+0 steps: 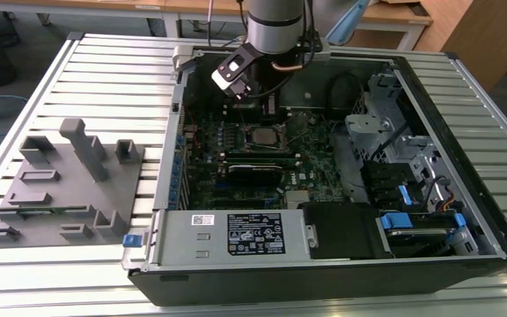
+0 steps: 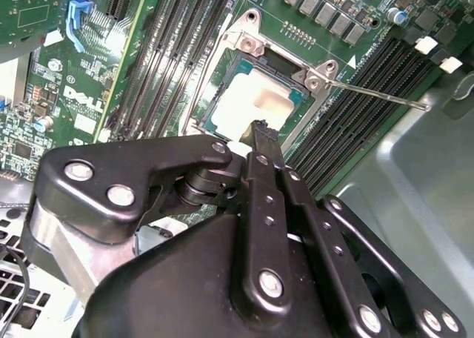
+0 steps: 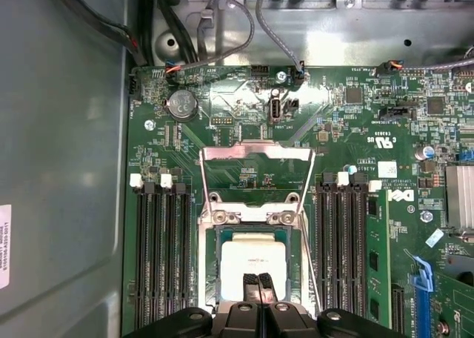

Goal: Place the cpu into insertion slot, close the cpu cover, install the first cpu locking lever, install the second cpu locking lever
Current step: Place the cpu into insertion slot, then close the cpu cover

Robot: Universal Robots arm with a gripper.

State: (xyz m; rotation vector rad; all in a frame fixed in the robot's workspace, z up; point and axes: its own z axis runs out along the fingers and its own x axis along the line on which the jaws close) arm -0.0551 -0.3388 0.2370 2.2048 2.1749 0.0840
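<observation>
- At the exterior view's left, a grey holder tray (image 1: 60,191) lies on the slatted desk (image 1: 24,277). Beside it, toward the right, is the open computer case (image 1: 324,290), and the work is on the green board (image 1: 205,165) inside.
- The first step looks done, in my judgement. The cpu (image 3: 254,258) sits flat inside the insertion slot (image 3: 209,279), between two banks of long black memory slots (image 3: 159,256).
- The cpu cover (image 3: 255,153) is not closed. The thin silvery frame is swung open, away from the slot, and the green board shows through its window.
- One locking lever (image 2: 378,95) is free. It is a thin rod that sticks out from a corner of the slot, over the memory slots. I cannot make out the other lever. So the cover and both levers remain to be done, I think.
- The claw (image 3: 259,280) is closed, with nothing between its fingertips. It is directly over one edge of the cpu, but I cannot tell if it touches the chip.
- The cpu is a small flat square. Its metal top looks pale and reflects the light, and a narrow green border runs around it.
</observation>
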